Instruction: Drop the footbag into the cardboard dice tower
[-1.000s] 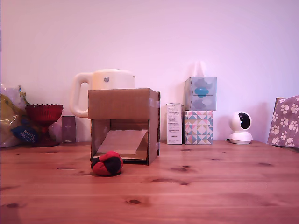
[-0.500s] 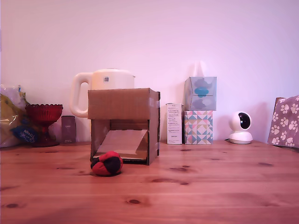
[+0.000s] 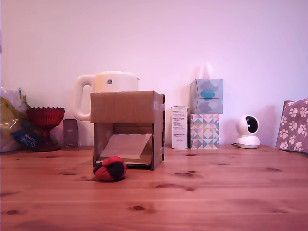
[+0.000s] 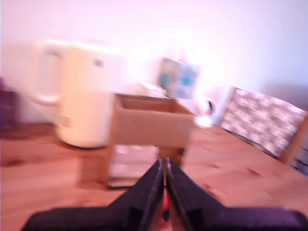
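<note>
The footbag, a squashed red and black ball, lies on the wooden table just in front of the cardboard dice tower, at the lower opening's corner on the exterior view's left. The tower is a brown box with a solid upper panel and a sloped ramp inside. The exterior view does not show the arm. In the blurred wrist view my gripper has its black fingers pressed together, shut, and points at the tower, whose top is open. A red sliver, probably the footbag, shows low between the fingers.
A white kettle stands behind the tower. On the exterior view's left are a red goblet, a small dark box and a bag. On its right are a white carton, stacked tissue boxes, a white camera and a paw-print bag.
</note>
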Available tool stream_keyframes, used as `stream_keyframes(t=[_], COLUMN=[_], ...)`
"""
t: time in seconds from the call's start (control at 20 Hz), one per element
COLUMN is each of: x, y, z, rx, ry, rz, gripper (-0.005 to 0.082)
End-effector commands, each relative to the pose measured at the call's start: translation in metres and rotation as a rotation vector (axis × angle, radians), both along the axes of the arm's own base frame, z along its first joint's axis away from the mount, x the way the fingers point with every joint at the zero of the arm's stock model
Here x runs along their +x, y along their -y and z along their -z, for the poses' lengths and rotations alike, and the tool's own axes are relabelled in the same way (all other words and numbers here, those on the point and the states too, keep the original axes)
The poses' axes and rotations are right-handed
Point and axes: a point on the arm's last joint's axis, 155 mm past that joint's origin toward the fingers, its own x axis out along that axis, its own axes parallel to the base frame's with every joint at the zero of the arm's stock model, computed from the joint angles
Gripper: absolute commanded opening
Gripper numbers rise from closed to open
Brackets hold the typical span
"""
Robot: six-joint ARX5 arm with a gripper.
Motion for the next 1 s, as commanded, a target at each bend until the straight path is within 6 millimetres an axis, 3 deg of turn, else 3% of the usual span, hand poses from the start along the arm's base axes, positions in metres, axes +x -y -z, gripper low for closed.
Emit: stream_keyframes(t=[0.0,0.3,0.55,0.95], x=[0.001,0.017,0.028,0.067], y=[0.010,0.041,0.053,0.071], z=[0.010,0.046,0.067,0.082], rx=[0.021,0.088,0.123,0.181], ry=[-0.011,-0.084,-0.116,-0.170], rz=[0.039,0.111,0.140,0.155], gripper=[-0.0024,-0.0024,-0.0024,-0.0024])
